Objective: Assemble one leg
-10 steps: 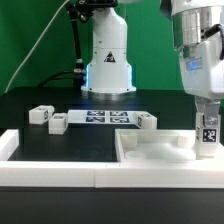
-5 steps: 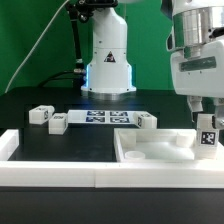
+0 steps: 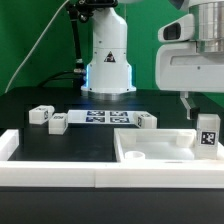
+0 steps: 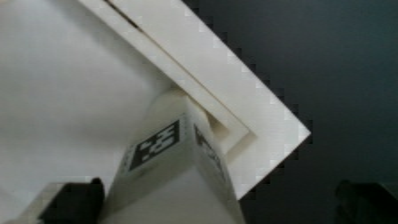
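Observation:
A white leg [image 3: 208, 131] with a black-and-white tag stands upright at the corner of the large flat white tabletop [image 3: 150, 152], on the exterior view's right. My gripper [image 3: 203, 106] hangs just above the leg's top, open, with its dark fingers [image 3: 188, 103] spread wider than the post. In the wrist view the leg [image 4: 175, 160] rises between the two fingers [image 4: 73, 203], with a gap to the finger on one side, and the gripper [image 4: 217, 206] is off-centre over it. The tabletop corner [image 4: 107, 80] lies below.
Two loose white legs [image 3: 40, 114] [image 3: 58, 122] lie at the exterior view's left and a third [image 3: 147, 121] sits behind the tabletop. The marker board [image 3: 100, 118] lies between them. A white rail [image 3: 60, 172] borders the front. The arm's base [image 3: 108, 60] stands behind.
My gripper has opened and turned at the leg over the last second. The leg stays standing at the tabletop corner.

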